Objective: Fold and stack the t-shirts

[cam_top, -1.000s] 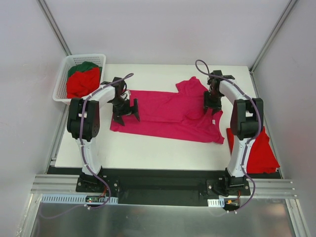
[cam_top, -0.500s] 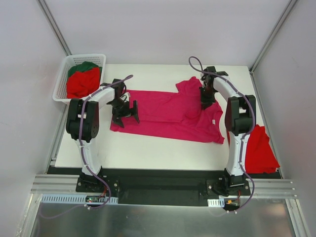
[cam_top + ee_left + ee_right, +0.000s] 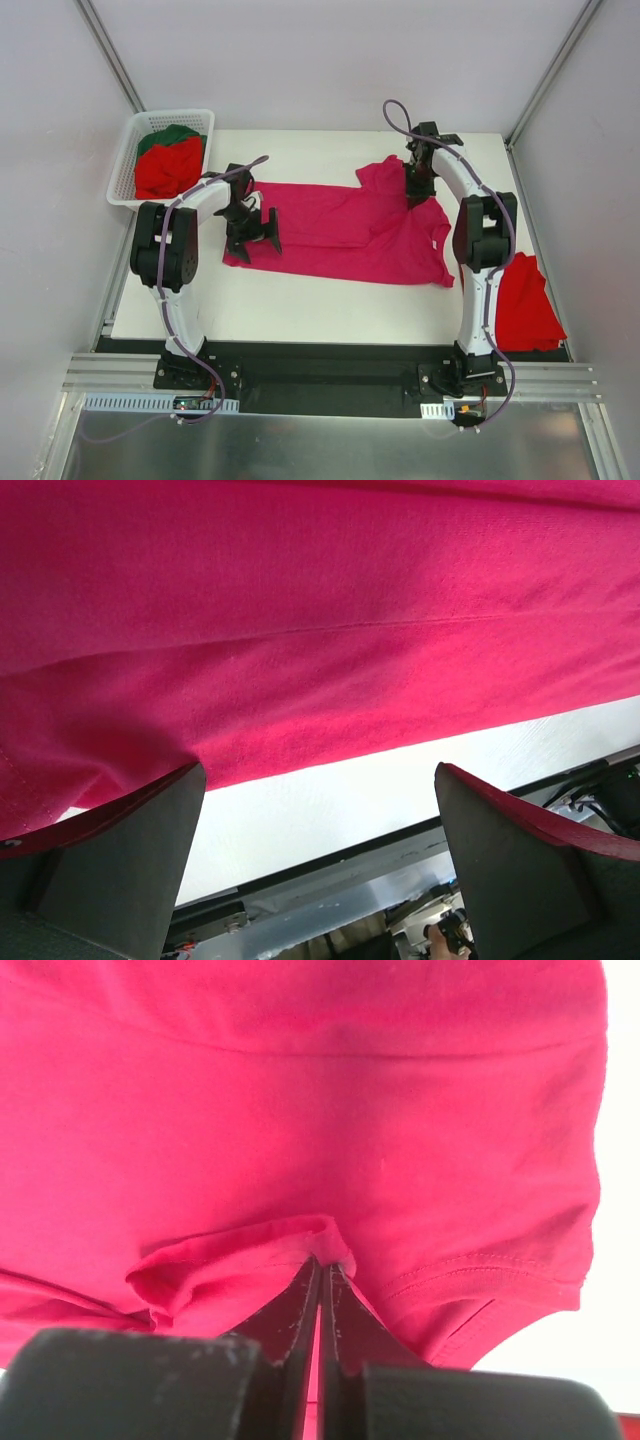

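R gripper (image 3: 322,1278) clamped on a pinch of magenta t-shirt (image 3: 340,228) nr far sleeve, shirt spread mid-table, L gripper (image 3: 320,780) jaws wide apart at its left hem, red t-shirt (image 3: 525,305) by R arm's base, white basket (image 3: 122,165) far L w/ red shirt (image 3: 165,170), green shirt (image 3: 172,134)

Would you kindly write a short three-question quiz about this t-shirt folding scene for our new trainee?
1. True or false: the right hand is shut on a pinch of the magenta t-shirt.
2. What lies in the white basket? A nothing; B a red shirt and a dark green shirt; C a magenta shirt.
3. Fill in: the left hand, above the magenta t-shirt's hem, has its fingers ____.
Key: 1 true; 2 B; 3 open.
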Robot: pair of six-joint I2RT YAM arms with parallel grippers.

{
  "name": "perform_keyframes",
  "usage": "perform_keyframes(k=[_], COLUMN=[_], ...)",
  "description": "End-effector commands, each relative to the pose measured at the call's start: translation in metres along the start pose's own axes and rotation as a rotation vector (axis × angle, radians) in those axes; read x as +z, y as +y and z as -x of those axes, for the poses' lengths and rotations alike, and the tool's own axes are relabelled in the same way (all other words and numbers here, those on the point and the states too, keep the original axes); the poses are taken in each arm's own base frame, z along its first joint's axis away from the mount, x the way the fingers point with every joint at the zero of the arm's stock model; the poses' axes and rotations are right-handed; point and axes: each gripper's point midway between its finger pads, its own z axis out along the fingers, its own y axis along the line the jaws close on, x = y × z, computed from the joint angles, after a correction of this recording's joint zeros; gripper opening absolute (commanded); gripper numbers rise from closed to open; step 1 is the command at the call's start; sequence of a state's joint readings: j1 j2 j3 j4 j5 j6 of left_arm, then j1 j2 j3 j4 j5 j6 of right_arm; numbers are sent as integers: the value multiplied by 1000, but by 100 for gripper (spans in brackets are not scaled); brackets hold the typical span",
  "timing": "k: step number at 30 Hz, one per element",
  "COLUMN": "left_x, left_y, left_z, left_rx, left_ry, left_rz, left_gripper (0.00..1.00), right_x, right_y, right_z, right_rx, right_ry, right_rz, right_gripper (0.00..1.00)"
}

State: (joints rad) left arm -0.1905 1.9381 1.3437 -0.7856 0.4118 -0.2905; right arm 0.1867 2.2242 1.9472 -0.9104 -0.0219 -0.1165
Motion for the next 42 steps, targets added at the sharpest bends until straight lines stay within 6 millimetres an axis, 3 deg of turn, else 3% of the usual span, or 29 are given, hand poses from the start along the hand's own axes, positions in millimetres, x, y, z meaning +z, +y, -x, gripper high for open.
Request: perform_keyframes(k=[1,3,4,6,7,8,9,11,13,14,16,17,20,21,22,25,29,36,42], left_x=[-14,-15,-15,-15,-16,-16,-17,-17,-19,-19,-18,-18,-17,-17,-18,-20,-20,-20,-19], left_y=[-9,-10,-11,-11,-12,-12,-13,-15,-18,-18,-18,-16,-15,-16,-19,-25,-31,-34,-29], left_z=[-6,-6,-6,-6,-6,-5,-5,-4,-3,-3,-4,-2,2,3,7,12,15,6,-7], left_rx=[47,47,47,46,45,45,44,42,47,48,55,59,61,57,60,67,73,88,88], left_ry=[-24,-27,-26,-25,-26,-29,-28,-30,-38,-41,-42,-51,-62,-60,-64,-67,-64,-47,-33], left_rz=[-27,-29,-32,-35,-35,-38,-41,-47,-51,-43,-27,-6,14,13,5,-15,-32,-44,-35], left_gripper=[99,99,99,99,99,99,99,99,99,99,99,99,99,99,99,99,99,99,99], right_x=[-7,-8,-6,-8,-15,-18,-22,-47,-54,-73,-70,-85,-78,-89,-82,-90,-76,-57,-46], right_y=[0,1,-6,-12,-12,-14,-21,-28,-38,-39,-44,-43,-46,-47,-52,-56,-62,-67,-73], right_z=[7,8,9,4,3,-1,-7,-9,-27,-30,-61,-67,-118,-125,-149,-169,-201,-205,-191], right_rx=[-13,-19,-16,-16,-13,-9,-5,16,23,30,41,48,40,41,37,37,39,72,66], right_ry=[-10,-11,-6,14,7,13,23,-22,-18,-59,-1,-29,42,12,59,34,65,51,47], right_rz=[-13,-13,-48,-79,-84,-92,-130,-169,-207,-206,-206,-186,-170,-167,-179,-182,-209,-238,-274], right_gripper=[1,6,27,41,95,96,96,96,96,96,96,96,96,99,88,61,44,43,43])
